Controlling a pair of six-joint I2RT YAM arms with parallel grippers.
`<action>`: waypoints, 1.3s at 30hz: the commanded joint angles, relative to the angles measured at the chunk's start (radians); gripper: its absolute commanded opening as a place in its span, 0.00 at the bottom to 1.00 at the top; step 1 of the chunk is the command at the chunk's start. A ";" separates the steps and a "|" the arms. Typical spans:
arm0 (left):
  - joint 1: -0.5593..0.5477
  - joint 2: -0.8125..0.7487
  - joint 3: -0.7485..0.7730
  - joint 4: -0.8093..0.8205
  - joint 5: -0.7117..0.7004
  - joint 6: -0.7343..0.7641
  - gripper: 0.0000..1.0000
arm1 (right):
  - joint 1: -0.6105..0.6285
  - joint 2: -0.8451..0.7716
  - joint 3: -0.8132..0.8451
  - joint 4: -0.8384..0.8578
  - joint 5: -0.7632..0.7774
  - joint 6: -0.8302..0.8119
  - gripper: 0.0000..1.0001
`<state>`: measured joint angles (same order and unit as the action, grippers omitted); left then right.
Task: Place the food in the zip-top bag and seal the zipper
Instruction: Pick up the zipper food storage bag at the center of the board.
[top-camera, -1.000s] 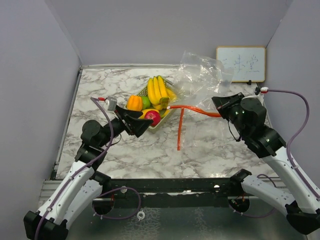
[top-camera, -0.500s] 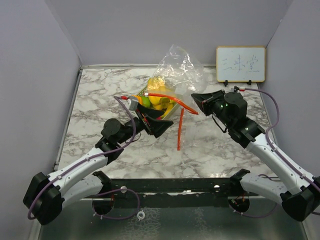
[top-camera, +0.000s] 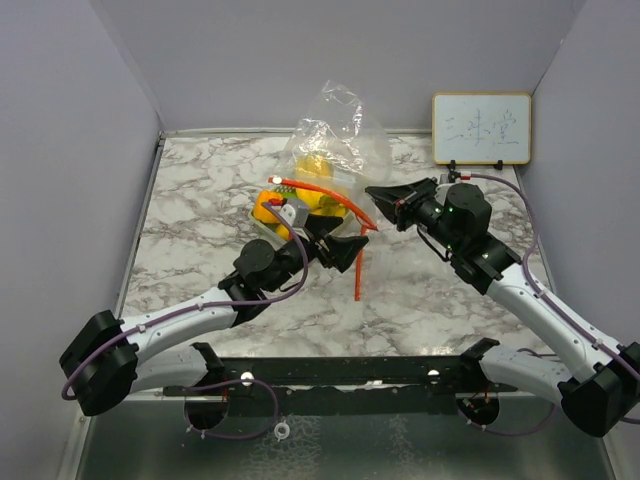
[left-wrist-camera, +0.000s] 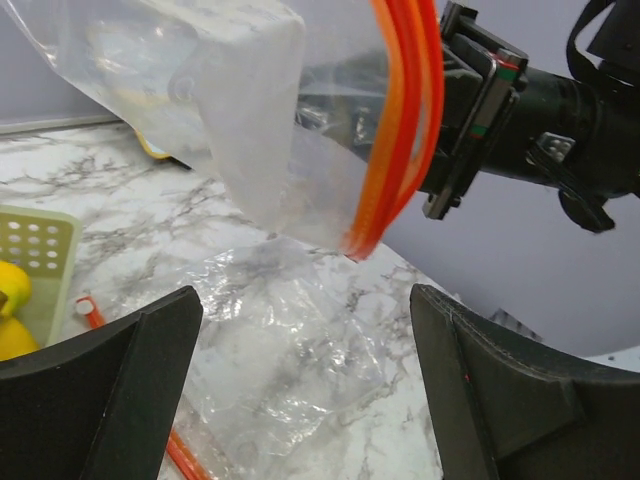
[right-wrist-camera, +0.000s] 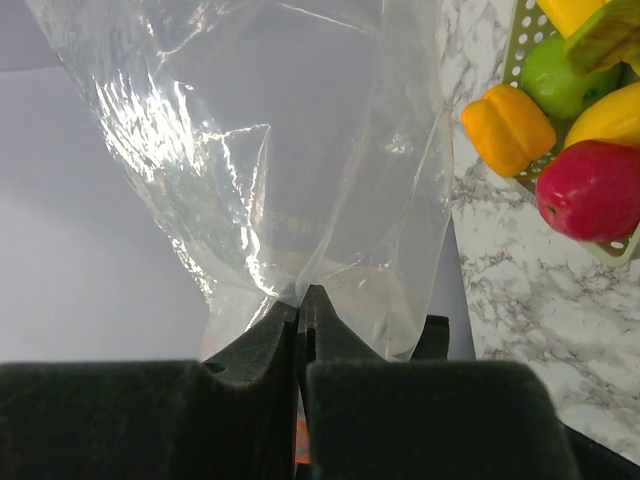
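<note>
Black R jaws are pressed together, pinching the clear film of the zip-top bag (right-wrist-camera: 300, 150) close by its orange zipper (left-wrist-camera: 400, 130). Bag is held up off the desk (top-camera: 200, 180), crumpled, zipper end pointing twd the L arm. L jaws are wide apart w/ nothing btwn them, sitting just below the zipper edge and not touching it. Food isn't in the bag yet: red apple (right-wrist-camera: 592, 190), green lime (right-wrist-camera: 555, 80) and an orange-yellow fruit (right-wrist-camera: 508, 125) sit together in the pale green basket (right-wrist-camera: 523, 45) on the desk. Bananas (top-camera: 318, 168) show yellow thru the film from above, bag hanging in front of them. Orange strip (top-camera: 359, 272) lies on the marble near the L jaws. Whiteboard (top-camera: 481, 128) stands at the far R corner.
</note>
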<state>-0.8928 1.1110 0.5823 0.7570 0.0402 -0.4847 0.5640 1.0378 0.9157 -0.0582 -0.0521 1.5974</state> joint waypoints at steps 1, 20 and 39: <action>-0.023 0.021 0.029 0.077 -0.168 0.093 0.86 | 0.003 0.000 -0.027 0.059 -0.084 0.037 0.02; -0.047 0.010 0.087 -0.006 -0.385 0.289 0.49 | 0.004 -0.027 -0.056 0.047 -0.119 0.039 0.02; -0.048 -0.100 -0.087 -0.057 -0.017 0.212 0.29 | 0.002 -0.323 -0.393 -0.170 -0.083 0.029 0.02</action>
<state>-0.9382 1.0389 0.5522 0.6712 -0.1642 -0.2161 0.5636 0.7513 0.6456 -0.2295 -0.1104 1.5642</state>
